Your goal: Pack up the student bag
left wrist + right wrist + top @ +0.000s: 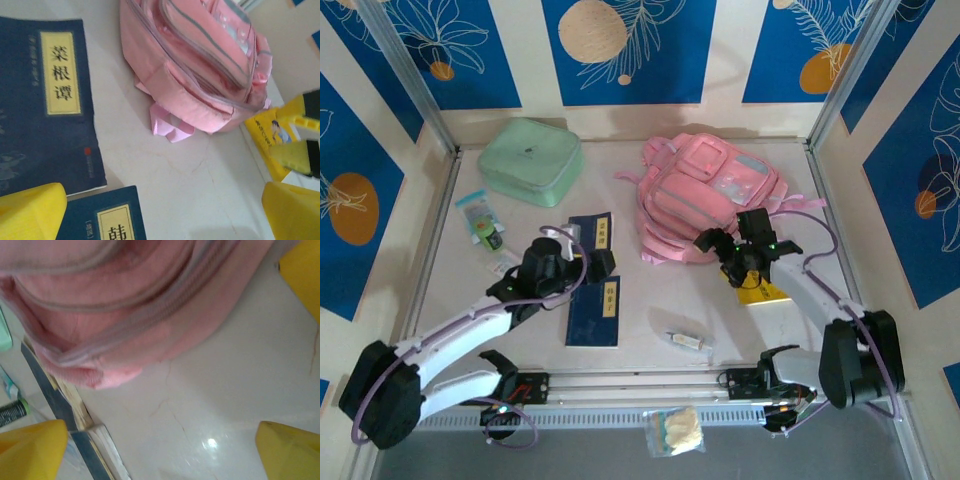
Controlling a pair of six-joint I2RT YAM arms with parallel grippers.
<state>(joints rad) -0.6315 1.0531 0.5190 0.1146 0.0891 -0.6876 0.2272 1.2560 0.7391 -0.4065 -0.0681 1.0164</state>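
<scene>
Clearance tight on the right, open on the left

Student bag [705, 200] lies flat just ahead of the right gripper [730, 235], with its zipped lower edge nearest the fingertips. In the right wrist view the yellow fingers [290, 450] stand wide apart with nothing between them. Bare table [200, 405] lies under the gap, and the bag's hem is just beyond the tips, apart from them. A yellow booklet [760, 292] lies behind those fingers, beneath the wrist. Toward the gripper's inner side, open tabletop runs from the bag to the left gripper [588, 250]. That gripper is also spread wide and empty, held above two dark blue books [592, 235], one below its fingers and one nearer the front edge, to the right of the forearm. The bag sits ahead and to its right, its pink strap loop [170, 127] the closest part, apart from the books. Both forearms reach forward with the wrists pitched down.
</scene>
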